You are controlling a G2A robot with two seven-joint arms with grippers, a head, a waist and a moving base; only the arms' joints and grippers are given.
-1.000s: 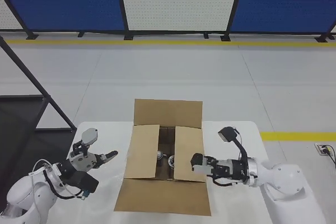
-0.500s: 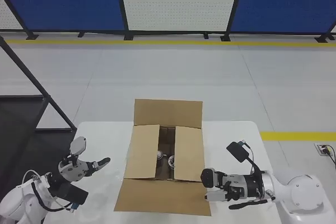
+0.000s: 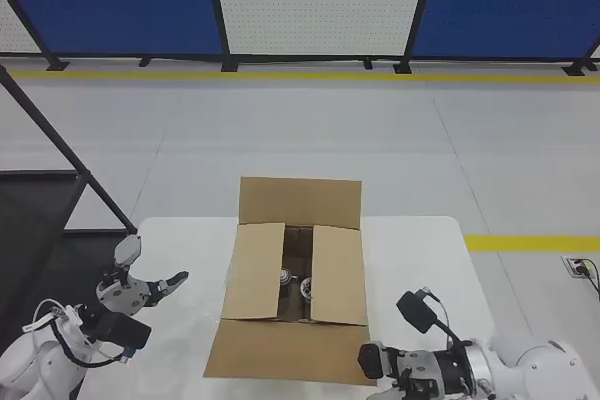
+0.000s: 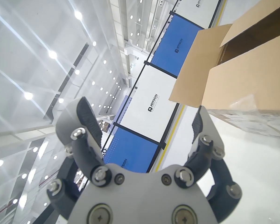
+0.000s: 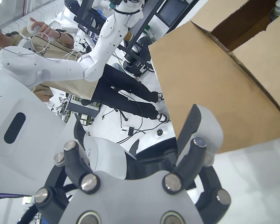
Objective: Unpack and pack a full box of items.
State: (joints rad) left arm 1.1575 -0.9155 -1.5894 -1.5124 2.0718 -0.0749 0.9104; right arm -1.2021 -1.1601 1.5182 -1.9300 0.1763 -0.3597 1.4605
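On white surface (image 3: 410, 240), open cardboard box (image 3: 335, 275), flaps spread, bottles (image 3: 295, 283) inside; left tool (image 4: 142, 110), right tool (image 5: 136, 117) released, empty.

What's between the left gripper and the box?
Nothing but bare white table. In the top view the open left gripper sits off the side of the box, apart from it, with no item on the stretch between them.

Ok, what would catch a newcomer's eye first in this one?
The brown cardboard box at the middle of the white table, with small capped bottles showing in the gap between its flaps. Open on either side of it are the left gripper and, by its near corner, the right gripper.
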